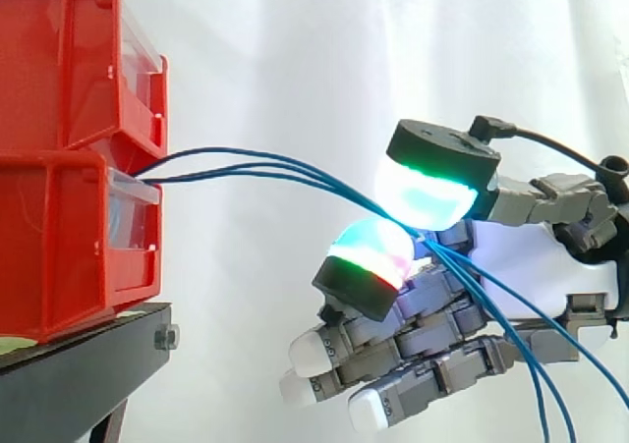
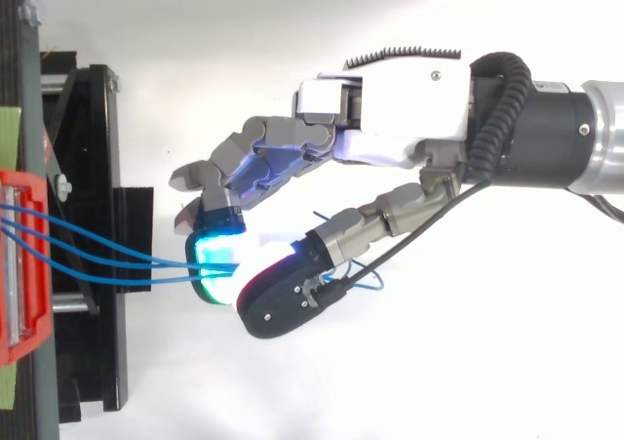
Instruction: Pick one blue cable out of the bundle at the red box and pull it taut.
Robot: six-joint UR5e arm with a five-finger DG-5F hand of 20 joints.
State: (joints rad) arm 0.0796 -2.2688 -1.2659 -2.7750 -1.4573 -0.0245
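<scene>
Blue cables (image 1: 329, 178): several thin, glossy, round strands leaving the clear front of the lower red box (image 1: 69, 237) at 9 o'clock in the side view. Bowed in a shallow arc rather than straight, converging toward 3 o'clock into the hand (image 1: 531, 256). Past the hand, fanned apart and sloping off toward 5 o'clock.

Pinched between two thick pads: an upper one (image 1: 432, 195) glowing cyan and green under a black cap, a lower one (image 1: 371, 249) glowing red, green and blue. Cannot tell how many strands are truly clamped. Other fingers half curled underneath, white tips (image 1: 314, 350) aimed at 8 o'clock, holding nothing. Seen from above, reaching in from 3 o'clock, well apart from the box.

Smooth white palm shell, grey jointed segments. Hard, glossy red plastic boxes, stacked on a matt black stand (image 1: 88, 359) before a softly folded white curtain (image 1: 295, 50).
</scene>
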